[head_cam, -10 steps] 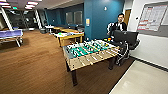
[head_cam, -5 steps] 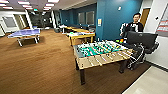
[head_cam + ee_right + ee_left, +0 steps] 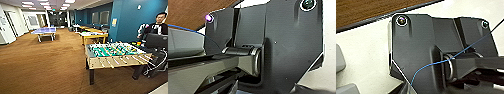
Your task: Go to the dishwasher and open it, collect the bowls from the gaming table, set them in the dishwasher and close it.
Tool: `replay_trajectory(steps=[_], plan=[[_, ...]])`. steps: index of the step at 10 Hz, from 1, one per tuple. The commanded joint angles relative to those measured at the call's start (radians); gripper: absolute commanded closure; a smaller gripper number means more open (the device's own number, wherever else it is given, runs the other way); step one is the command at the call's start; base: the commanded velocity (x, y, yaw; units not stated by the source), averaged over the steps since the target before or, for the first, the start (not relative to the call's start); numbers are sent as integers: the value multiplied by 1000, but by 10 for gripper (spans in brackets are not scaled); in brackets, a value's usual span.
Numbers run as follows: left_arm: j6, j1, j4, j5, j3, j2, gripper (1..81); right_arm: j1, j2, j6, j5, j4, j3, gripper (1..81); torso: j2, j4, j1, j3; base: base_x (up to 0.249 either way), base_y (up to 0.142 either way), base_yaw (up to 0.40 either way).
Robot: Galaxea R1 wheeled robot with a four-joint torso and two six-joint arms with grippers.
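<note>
Closest to the camera in the head view lies a broad stretch of brown carpet (image 3: pixel 45 70), running from the lower edge deep into the room. On it, to the right, stands a table-football table (image 3: pixel 115 56) with a green field, pale wooden sides and dark legs. Just beside its far right end stands a person (image 3: pixel 156 27) in a dark top, behind a dark screen or panel (image 3: pixel 157 41); a few small bright items near the person's hands are too blurred to name.

Beyond the football table stands a yellow wooden table (image 3: pixel 93 36), with more table tops lined up behind it along the blue wall (image 3: pixel 130 17). One of these could be the gaming table with the bowls, but neither can be made out with any certainty from here. Far off to the left stands a blue table-tennis table (image 3: pixel 45 31), in front of white walls and a dark doorway.

Both wrist views show dark robot plates over pale flooring and a strip of carpet; whether either gripper is open or closed cannot be told.
</note>
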Motion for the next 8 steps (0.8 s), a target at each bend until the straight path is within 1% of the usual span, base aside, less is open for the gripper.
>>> replay_trajectory(steps=[1,8], plan=[[4,-26,12,46,-2,-14,10,38,-6,-4,-67,-8,8,10,0,0,0,0,0,0,347],[4,-26,12,46,-2,-14,10,38,-6,-5,-67,-8,6,10,0,0,0,0,0,0,325]])
